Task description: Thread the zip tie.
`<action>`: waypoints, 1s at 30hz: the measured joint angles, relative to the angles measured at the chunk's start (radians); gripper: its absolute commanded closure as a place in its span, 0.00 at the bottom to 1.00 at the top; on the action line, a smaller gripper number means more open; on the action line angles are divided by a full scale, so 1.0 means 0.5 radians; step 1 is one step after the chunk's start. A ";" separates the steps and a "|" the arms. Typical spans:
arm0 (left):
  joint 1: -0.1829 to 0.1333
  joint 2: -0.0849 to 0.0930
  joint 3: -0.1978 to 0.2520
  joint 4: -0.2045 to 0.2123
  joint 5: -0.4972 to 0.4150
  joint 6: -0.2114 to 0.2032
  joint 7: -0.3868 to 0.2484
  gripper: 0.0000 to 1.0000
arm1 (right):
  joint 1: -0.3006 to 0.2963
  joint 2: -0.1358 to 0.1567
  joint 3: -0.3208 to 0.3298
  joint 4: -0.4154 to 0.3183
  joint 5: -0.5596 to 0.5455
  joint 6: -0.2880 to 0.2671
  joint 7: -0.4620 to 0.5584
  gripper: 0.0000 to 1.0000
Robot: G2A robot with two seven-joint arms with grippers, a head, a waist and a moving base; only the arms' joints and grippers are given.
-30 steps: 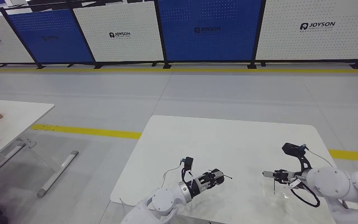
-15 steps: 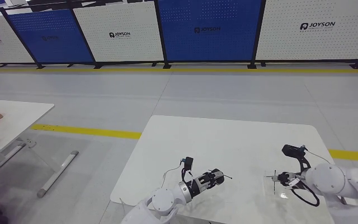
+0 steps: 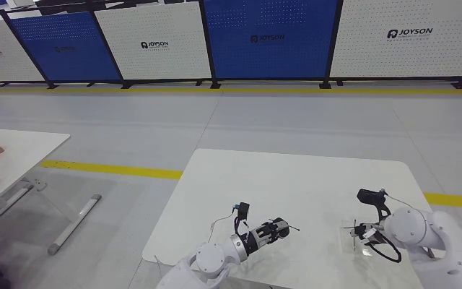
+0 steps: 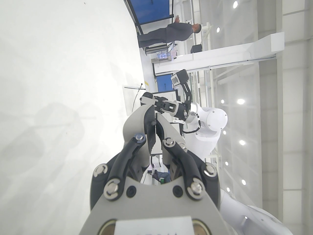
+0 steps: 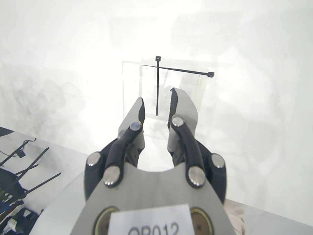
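The thin black plastic zip tie (image 5: 157, 86) lies on a clear, glossy acrylic block (image 5: 132, 86) towards the right front of the matte white table (image 3: 289, 180). Its small square head is at the far end from my right gripper (image 5: 157, 95) and its tapered tail points back at it. A second black zip tie (image 5: 181, 70) crosses it just below that head, its own head overhanging the block's edge. My right jaws stand apart, the ribbed black pads (image 5: 140, 110) flanking the first tie's tail without gripping it. My left gripper (image 4: 153, 113) hangs over bare table near the front edge, well apart from the block, jaws pressed together. Open white tabletop spreads beyond the block. The table's near edge runs close behind my right wrist, with more thin black strips (image 5: 31, 172) past it
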 measured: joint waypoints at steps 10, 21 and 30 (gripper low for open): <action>0.000 0.000 0.000 0.000 0.000 0.000 0.000 1.00 | 0.067 -0.009 -0.113 0.091 0.023 0.000 0.000 0.78; 0.000 0.000 0.000 0.000 0.000 0.000 0.000 1.00 | 0.142 -0.012 -0.200 0.194 0.035 0.000 0.000 0.78; 0.000 0.000 0.000 0.000 0.000 0.000 0.000 1.00 | 0.214 -0.034 -0.269 0.275 0.030 0.000 0.000 0.78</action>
